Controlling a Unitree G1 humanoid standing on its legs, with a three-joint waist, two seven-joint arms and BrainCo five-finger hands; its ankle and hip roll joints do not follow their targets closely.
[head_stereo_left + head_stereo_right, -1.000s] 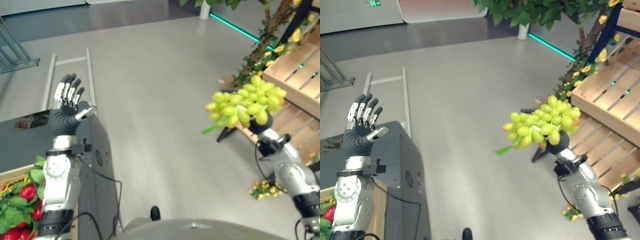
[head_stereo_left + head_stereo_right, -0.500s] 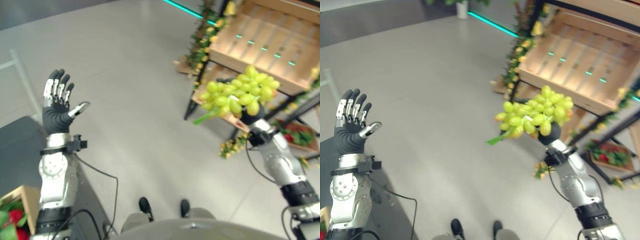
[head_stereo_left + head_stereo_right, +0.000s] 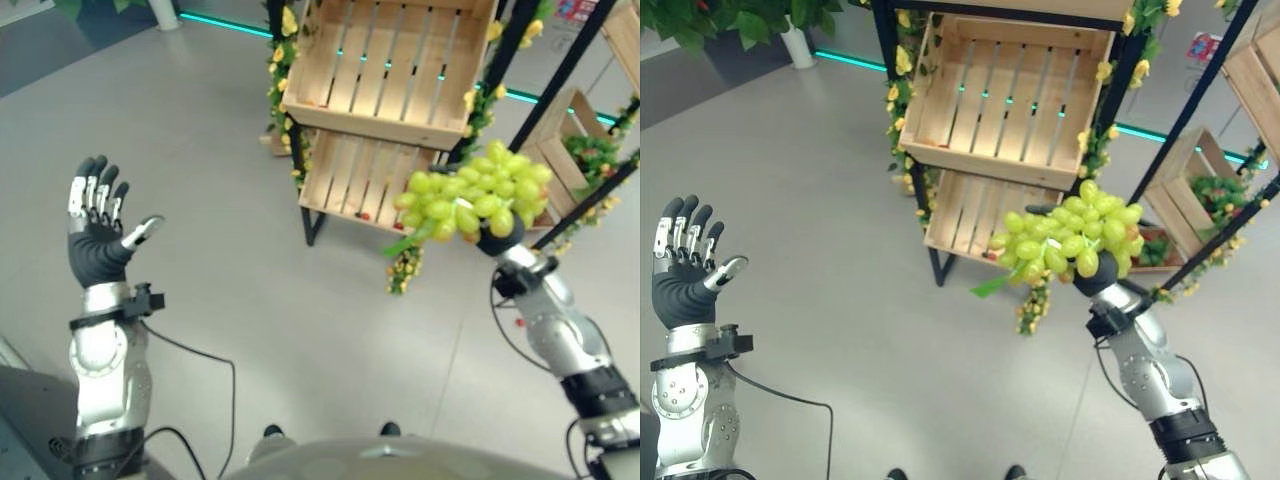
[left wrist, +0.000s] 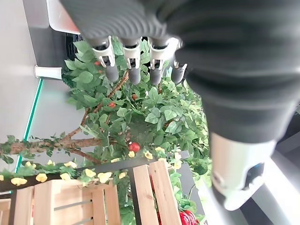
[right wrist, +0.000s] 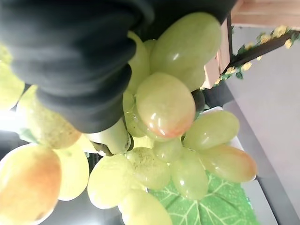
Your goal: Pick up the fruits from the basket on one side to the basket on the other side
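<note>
1. The bunch of green grapes (image 3: 473, 194) sits in the air on top of the right hand (image 3: 497, 237), in front of the wooden shelving and well above the floor (image 3: 250, 280). It spreads wide over the hand, with a green leaf hanging off its lower edge.

2. In the right wrist view the right hand's dark cover and a pale finger press into the grapes (image 5: 164, 108), so the hand looks closed on the bunch, though most of its fingers are hidden under the fruit. If the hold is only on a few grapes or the stem, the bunch could roll off or tear loose as the arm swings.

3. The upper wooden crate (image 3: 1010, 95) and the lower wooden crate (image 3: 975, 215) stand tilted on a black frame just beyond the grapes. The likely danger is the hand or the overhanging bunch catching a crate's front rim or a black post, which would knock grapes free.

4. A release too high or too close to the front edge may let the bunch slide down the slope and drop to the floor.

5. Yellow flower garlands (image 3: 283, 70) wind along the frame and could snag the leaf.

6. The left hand (image 3: 96, 235) is raised, open, fingers straight, empty, far from the shelving; it is too far off to catch a fall.
</note>
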